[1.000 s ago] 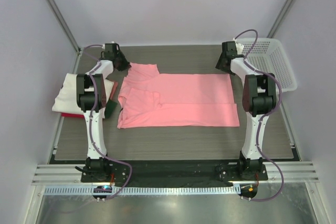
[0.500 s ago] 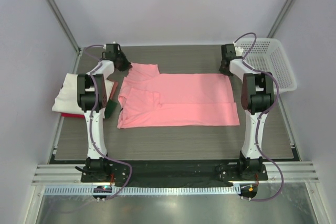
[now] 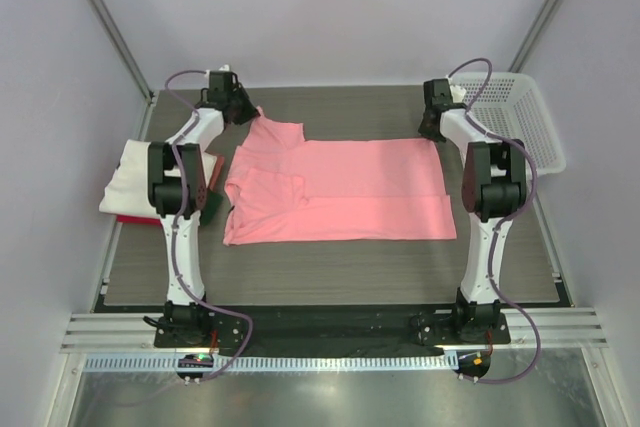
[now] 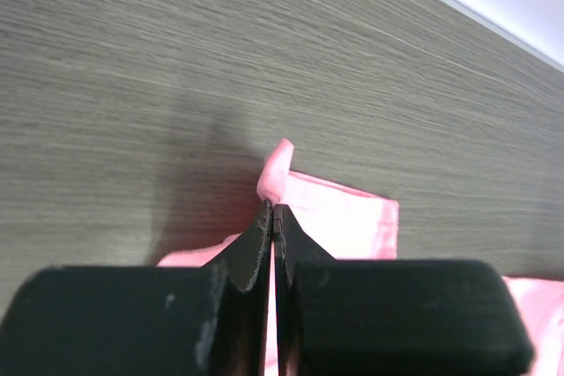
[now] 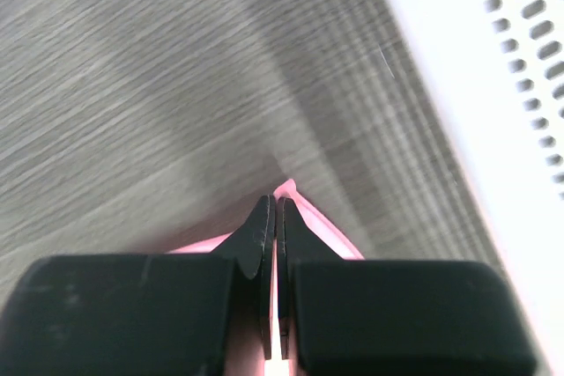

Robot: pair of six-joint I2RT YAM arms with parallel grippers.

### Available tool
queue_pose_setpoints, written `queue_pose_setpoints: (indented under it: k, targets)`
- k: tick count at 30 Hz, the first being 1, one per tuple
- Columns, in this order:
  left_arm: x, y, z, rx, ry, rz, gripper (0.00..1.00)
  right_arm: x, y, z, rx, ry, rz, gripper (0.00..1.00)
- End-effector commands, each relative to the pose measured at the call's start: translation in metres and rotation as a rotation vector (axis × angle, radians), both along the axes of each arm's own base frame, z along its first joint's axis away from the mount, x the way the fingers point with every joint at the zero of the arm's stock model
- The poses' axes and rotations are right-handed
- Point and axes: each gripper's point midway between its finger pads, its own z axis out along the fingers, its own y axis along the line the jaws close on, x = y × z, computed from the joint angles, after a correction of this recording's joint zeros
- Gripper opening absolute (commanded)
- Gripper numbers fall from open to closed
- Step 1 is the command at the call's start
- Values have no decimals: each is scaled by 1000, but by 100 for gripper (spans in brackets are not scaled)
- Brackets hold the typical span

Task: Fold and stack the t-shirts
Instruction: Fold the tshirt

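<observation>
The left arm hides part of the white shirt point(image 3: 125, 179) and the red shirt point(image 3: 128, 218) under it at the table's point(image 3: 330, 267) left edge. The pink shirt point(image 3: 340, 192) lies mid-table, long axis left to right, sleeves leftward. The left gripper's point(image 4: 273, 216) fingers pinch its far left corner. The right gripper's point(image 5: 276, 209) fingers pinch its far right corner.

Walls: we see plain pale grey panels point(image 3: 330, 7) on the far, left and right sides.
Frame: slanted metal posts point(image 3: 107, 22) at both far corners.
Tabletop: grey wood-grain board point(image 3: 350, 267).
Near edge: aluminium rails point(image 3: 110, 332), then a shiny metal sheet point(image 3: 330, 397).
Light: we find it soft and even.
</observation>
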Motion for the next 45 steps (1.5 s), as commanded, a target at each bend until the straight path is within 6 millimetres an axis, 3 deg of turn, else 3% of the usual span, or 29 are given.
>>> queue_pose_setpoints:
  k: [1, 2, 8, 10, 11, 13, 15, 16, 18, 19, 22, 24, 25, 27, 28, 29, 32, 34, 35, 36, 45]
  targets:
    - [-5, 0, 67, 42, -125, -10, 0, 2, 5, 61, 22, -117, 21, 1]
    - [-9, -2, 77, 51, -140, -11, 0, 0, 8, 59, 33, -109, 35, 1]
    - [-30, -7, 82, 88, -133, -29, 0, -16, 18, 63, 79, -92, 74, 1]
    - [-37, -12, 93, 104, -155, -43, 0, -22, 18, 69, 85, -100, 77, 1]
    - [-44, -15, 89, 112, -143, -56, 0, -28, 18, 65, 87, -87, 81, 1]
    - [-53, -15, 101, 148, -170, -54, 0, -33, 21, 70, 102, -94, 90, 1]
    - [-65, -18, 96, 182, -159, -60, 0, -40, 24, 66, 116, -79, 103, 1]
    - [-70, -16, 110, 206, -185, -51, 0, -43, 24, 70, 122, -87, 104, 1]
    - [-85, -18, 105, 241, -172, -51, 0, -50, 25, 67, 128, -75, 105, 1]
    - [-90, -13, 116, 267, -195, -28, 0, -52, 25, 72, 134, -83, 109, 1]
    - [-110, -14, 109, 308, -178, -22, 0, -62, 28, 70, 149, -72, 118, 1]
    - [-119, -14, 119, 311, -206, -14, 0, -69, 27, 74, 149, -77, 117, 1]
    - [-127, -12, 112, 320, -192, -13, 0, -72, 26, 74, 148, -77, 115, 1]
    - [-136, -8, 119, 332, -215, 9, 0, -80, 24, 78, 144, -80, 113, 1]
    - [-143, -4, 111, 344, -199, 12, 0, -83, 22, 79, 144, -84, 108, 1]
    - [-154, 3, 117, 360, -222, 42, 0, -93, 19, 76, 142, -74, 99, 1]
    - [-164, 9, 112, 371, -227, 53, 0, -101, 17, 76, 142, -72, 93, 1]
    - [-174, 13, 120, 376, -258, 71, 0, -107, 16, 76, 140, -72, 91, 1]
    - [-181, 15, 113, 385, -252, 69, 0, -110, 15, 75, 143, -71, 89, 1]
    - [-186, 16, 123, 383, -280, 79, 0, -112, 14, 74, 140, -70, 83, 1]
    - [-234, 12, 122, 425, -317, 79, 0, -132, -1, 68, 140, -72, 20, 1]
